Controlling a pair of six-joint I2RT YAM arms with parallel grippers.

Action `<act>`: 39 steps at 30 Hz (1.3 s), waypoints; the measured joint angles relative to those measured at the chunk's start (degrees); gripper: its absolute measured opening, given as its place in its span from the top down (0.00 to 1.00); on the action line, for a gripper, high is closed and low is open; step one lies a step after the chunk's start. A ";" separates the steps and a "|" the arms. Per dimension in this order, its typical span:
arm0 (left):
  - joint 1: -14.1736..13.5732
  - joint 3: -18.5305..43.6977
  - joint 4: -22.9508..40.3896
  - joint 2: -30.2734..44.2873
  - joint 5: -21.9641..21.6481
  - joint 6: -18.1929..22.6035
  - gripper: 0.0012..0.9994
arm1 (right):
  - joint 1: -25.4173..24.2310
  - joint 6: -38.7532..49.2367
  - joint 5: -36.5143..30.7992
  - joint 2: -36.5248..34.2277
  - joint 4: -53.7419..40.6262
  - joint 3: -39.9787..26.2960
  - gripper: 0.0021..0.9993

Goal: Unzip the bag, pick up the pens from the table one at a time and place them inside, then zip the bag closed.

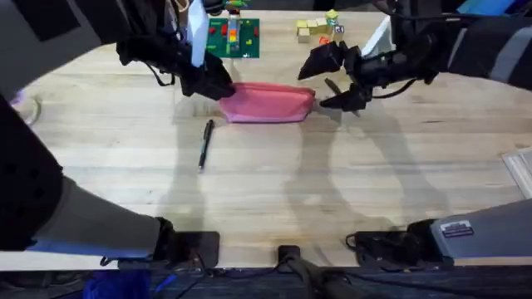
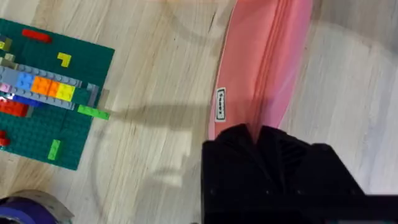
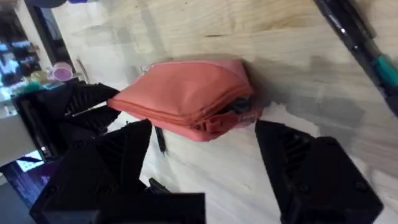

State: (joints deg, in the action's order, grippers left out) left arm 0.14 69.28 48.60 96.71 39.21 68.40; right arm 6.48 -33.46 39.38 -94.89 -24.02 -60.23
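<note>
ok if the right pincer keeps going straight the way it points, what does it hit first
Most likely the bag: the right pincer is open, with the bag's near end lying just ahead between its fingers. Depth is hard to judge, so it may pass just above it.

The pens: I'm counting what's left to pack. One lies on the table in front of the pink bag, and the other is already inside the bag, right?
Not quite. The first pen does lie on the table in front of the bag, but the second pen is also on the table, beyond the bag's end, not inside. The right wrist view shows it.
</note>
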 joint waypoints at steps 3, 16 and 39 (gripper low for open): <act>0.00 0.00 0.00 0.00 0.00 0.00 0.96 | 0.00 -0.26 -0.36 0.00 0.36 0.00 0.00; 0.00 0.00 0.00 0.00 -0.01 0.00 0.96 | -6.61 0.18 11.27 0.00 10.94 6.74 0.00; 0.00 0.00 0.00 0.00 -0.01 0.00 0.96 | -3.74 -2.02 11.43 0.00 13.93 9.05 0.00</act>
State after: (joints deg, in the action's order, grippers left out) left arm 0.14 69.28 48.60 96.71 39.20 68.40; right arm 2.74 -35.48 50.81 -94.89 -10.09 -51.18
